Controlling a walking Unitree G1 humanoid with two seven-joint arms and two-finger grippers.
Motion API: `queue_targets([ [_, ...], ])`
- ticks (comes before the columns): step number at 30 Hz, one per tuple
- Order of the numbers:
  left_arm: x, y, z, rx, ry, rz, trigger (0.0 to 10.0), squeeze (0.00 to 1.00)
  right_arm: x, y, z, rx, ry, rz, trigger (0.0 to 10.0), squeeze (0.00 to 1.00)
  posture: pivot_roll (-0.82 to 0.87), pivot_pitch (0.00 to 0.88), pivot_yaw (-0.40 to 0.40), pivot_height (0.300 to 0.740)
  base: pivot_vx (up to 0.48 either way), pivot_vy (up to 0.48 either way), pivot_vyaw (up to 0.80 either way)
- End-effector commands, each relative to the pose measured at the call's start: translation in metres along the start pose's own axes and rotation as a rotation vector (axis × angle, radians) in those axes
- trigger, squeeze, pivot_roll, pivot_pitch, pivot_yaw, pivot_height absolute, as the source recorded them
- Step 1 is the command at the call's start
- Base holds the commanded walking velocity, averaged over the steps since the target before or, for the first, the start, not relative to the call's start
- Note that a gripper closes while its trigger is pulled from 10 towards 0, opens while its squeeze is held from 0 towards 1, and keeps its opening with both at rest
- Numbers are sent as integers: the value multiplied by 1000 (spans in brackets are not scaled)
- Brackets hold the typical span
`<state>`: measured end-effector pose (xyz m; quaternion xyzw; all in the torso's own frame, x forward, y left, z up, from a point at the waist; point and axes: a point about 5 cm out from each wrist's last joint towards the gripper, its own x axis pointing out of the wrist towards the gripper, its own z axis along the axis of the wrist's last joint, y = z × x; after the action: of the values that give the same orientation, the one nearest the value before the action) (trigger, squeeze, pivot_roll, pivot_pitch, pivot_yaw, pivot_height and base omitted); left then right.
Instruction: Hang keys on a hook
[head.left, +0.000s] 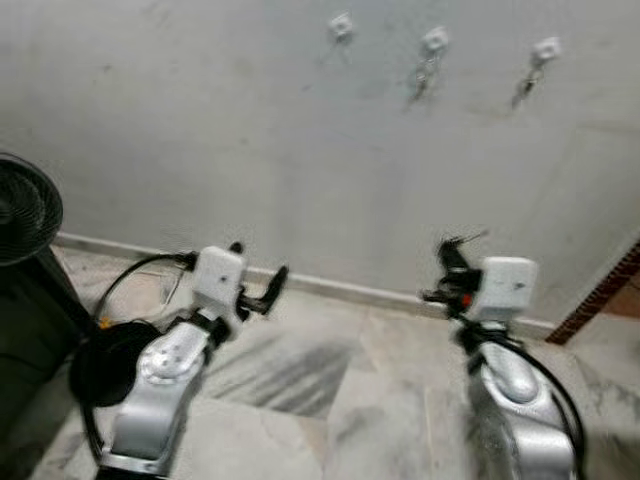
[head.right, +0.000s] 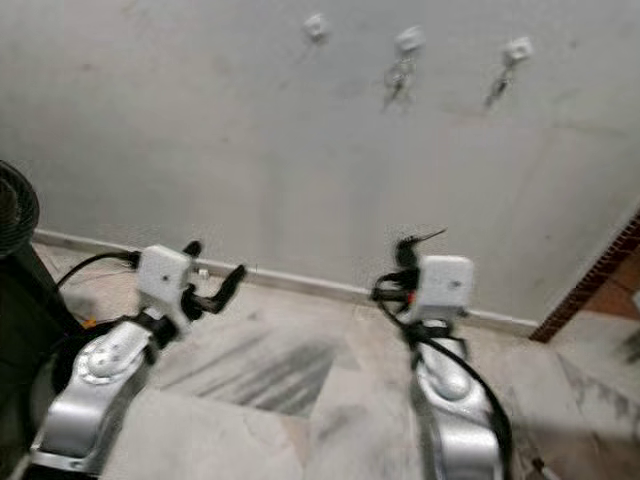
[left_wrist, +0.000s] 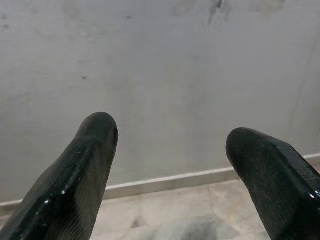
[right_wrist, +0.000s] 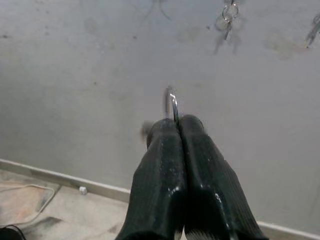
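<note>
Three small white hooks are fixed high on the grey wall. The left hook (head.left: 341, 26) is bare, while the middle hook (head.left: 434, 40) and the right hook (head.left: 546, 48) each carry hanging keys. My right gripper (head.left: 447, 252) is held low in front of the wall, shut on a key ring (right_wrist: 171, 102) whose metal loop sticks out past the fingertips. My left gripper (head.left: 259, 276) stands open at about the same height, with nothing between its fingers (left_wrist: 85, 165).
A black fan (head.left: 22, 210) stands at the far left beside a dark round base (head.left: 110, 360) and a cable. A white skirting (head.left: 330, 287) runs along the foot of the wall over marble floor tiles. A brick edge (head.left: 605, 290) is at the right.
</note>
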<state>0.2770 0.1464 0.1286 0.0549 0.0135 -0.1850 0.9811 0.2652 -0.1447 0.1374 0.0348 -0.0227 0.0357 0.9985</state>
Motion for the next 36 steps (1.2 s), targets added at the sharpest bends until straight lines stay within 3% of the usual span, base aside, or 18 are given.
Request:
queue_targets([
  [1,3,-12,4,-30,-17,-58,10000,0,-1,-10,5,-15,-16,-34,10000,0,102,0,-28,740,0,0,0],
  [9,3,-12,7,-60,-38,-84,10000,0,-2,-9,4,-14,-16,-34,10000,0,103,0,-24,740,64,0,0],
  [36,0,-17,7,-89,-39,-123,10000,0,-1,-6,2,-30,-9,-8,10000,0,107,0,-28,740,406,0,0],
])
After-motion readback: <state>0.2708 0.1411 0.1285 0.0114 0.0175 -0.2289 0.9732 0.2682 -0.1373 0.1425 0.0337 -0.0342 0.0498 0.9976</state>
